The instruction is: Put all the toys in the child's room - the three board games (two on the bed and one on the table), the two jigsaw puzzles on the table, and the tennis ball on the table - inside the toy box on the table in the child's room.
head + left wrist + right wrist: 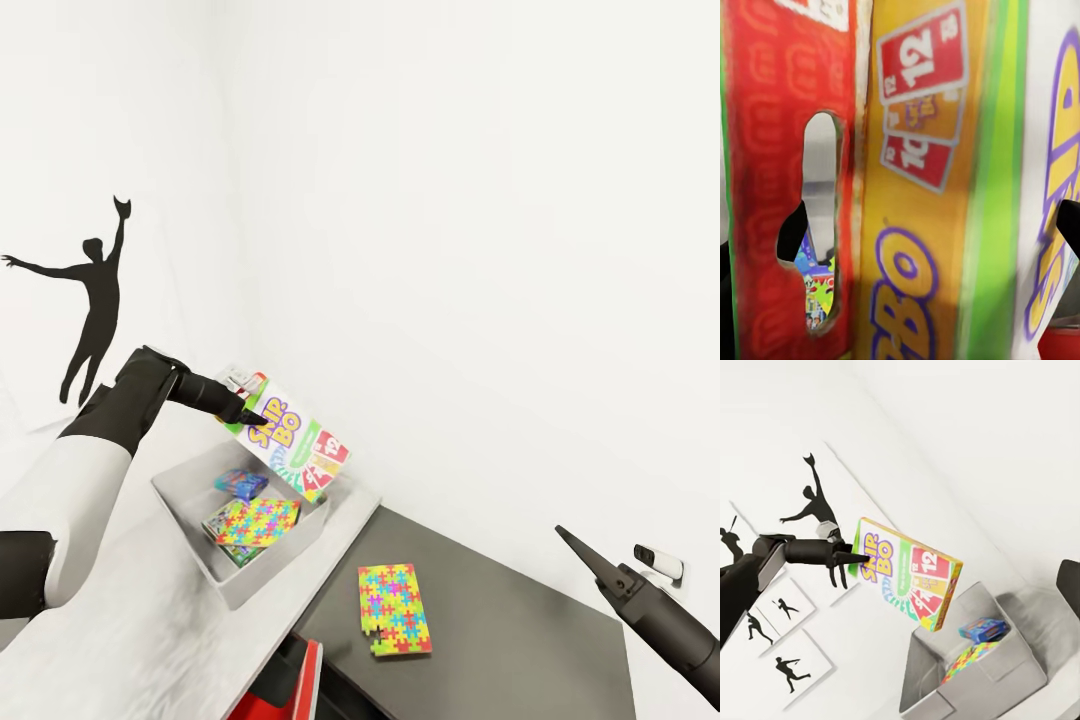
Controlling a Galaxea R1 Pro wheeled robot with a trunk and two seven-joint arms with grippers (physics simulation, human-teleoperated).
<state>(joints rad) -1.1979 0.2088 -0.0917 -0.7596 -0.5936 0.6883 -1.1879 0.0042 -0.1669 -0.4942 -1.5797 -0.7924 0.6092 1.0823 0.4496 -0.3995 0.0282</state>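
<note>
The left hand [250, 415] was clenched on one end of the SKIP-BO board game [292, 447], pinching it by an edge so the box hung tilted out beyond the fingertips, above the far side of the toy box [190, 510]. Held by so little, the box looked likely to swing or slip from the grip; if let go from that height and angle it might strike the rim, land half over the wall, or tip out against the wall behind the table [120, 600]. It could also come down on the jigsaw puzzle [255, 521] and the small blue board game [240, 485] already lying inside, and sit propped rather than flat.

The second jigsaw puzzle [393, 607] lay outside the bin on the lower dark end of the table, well apart from the left hand and nearer the right hand [572, 541], which hovered over that end holding nothing; whether its fingers were parted I cannot tell.
</note>
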